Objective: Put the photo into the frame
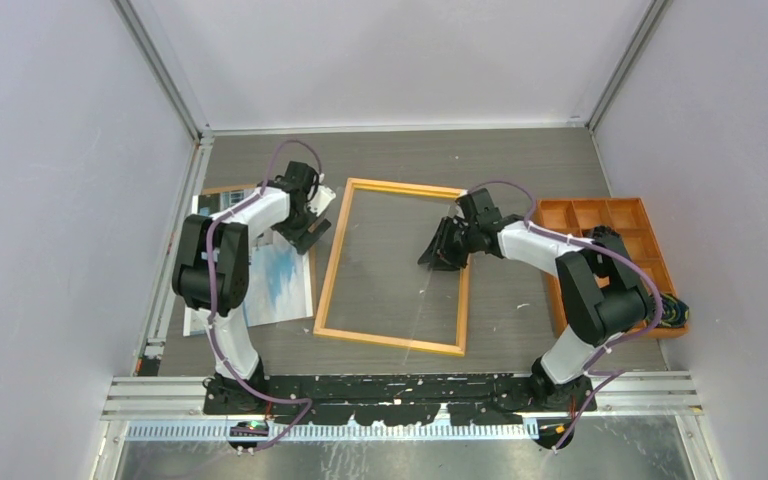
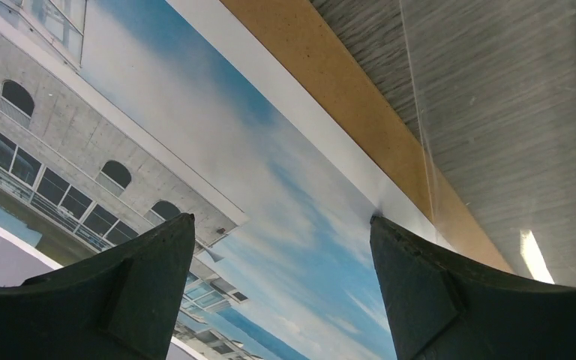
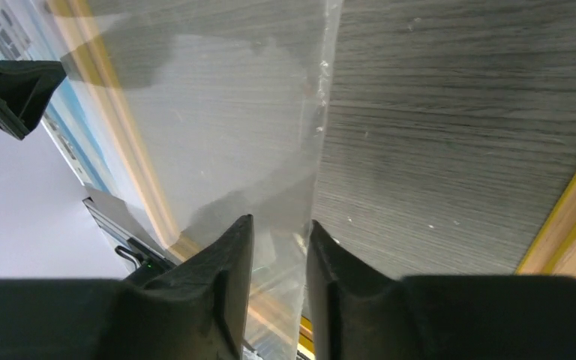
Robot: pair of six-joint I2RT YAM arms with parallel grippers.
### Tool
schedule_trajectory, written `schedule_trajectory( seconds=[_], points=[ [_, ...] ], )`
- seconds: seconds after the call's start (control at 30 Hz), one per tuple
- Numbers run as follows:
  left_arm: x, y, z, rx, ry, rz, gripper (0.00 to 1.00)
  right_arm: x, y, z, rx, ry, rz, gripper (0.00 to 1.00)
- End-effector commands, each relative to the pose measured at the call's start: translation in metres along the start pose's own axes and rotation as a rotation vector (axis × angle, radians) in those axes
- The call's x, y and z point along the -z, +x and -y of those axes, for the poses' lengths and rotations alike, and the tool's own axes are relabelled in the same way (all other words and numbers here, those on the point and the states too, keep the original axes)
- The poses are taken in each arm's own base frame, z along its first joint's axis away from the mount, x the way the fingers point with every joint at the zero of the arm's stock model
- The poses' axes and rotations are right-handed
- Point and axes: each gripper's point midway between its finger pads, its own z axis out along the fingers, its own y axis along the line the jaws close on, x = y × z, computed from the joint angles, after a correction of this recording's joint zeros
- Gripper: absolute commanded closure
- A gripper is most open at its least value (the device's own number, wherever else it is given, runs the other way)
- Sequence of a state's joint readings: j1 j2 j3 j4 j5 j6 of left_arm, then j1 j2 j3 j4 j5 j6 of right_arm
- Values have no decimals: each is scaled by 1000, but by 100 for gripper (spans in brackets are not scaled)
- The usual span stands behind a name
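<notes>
Photo [image 1: 280,283] lies beside the frame [image 1: 335,250], not yet inserted. Left gripper [image 2: 281,225] hangs released over the photo. Right gripper [image 3: 281,225] straddles the clear pane [image 3: 217,112] edge, grip undeterminable.

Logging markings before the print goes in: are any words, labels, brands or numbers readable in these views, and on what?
No text can be read in any view.
photo: only sky, clouds and buildings, no caption or lettering.
frame: plain yellow edge, no label.
orange tray: no markings show.
green light at the left arm's base: a lit dot, too small to tell any print beside it.
</notes>
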State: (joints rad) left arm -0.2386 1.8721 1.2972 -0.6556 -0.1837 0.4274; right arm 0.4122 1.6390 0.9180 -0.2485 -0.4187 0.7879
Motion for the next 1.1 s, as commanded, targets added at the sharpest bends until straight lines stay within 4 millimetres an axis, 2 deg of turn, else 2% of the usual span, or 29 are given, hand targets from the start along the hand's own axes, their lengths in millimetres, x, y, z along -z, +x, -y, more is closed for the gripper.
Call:
schedule_trajectory(
  seconds=[0.0,0.03,0.1,0.23,0.43,0.57,0.73,0.9,0.97,1.0,1.07],
  points=[
    [-1,-7,-6,-3,-50,53,11,-7,-1,-5,-11,-44,-6,56],
    [0,-6,-4,-4,-43,56,11,-8,-2,-7,-29,-56,2,44],
    [0,-6,-1,-8,-35,58,11,-12,1,-5,-76,-64,0,35],
    [-1,-5,5,-19,-23,53,11,-18,1,-4,-169,-100,31,24],
    [-2,-6,5,-39,-25,45,12,-23,12,20,-266,-38,80,20],
    [0,-4,5,-47,-23,41,12,-23,29,35,-290,60,88,19],
    [2,-1,4,-60,-32,40,12,-6,49,50,-255,217,103,17],
    [6,-2,3,-60,-33,44,12,29,54,47,-211,239,134,11],
    [6,-3,2,-60,-35,45,11,34,59,42,-215,212,130,7],
    [7,-3,2,-60,-34,44,12,35,64,40,-211,197,127,1],
    [8,-3,2,-60,-32,46,12,33,74,34,-183,176,124,0]
  ],
)
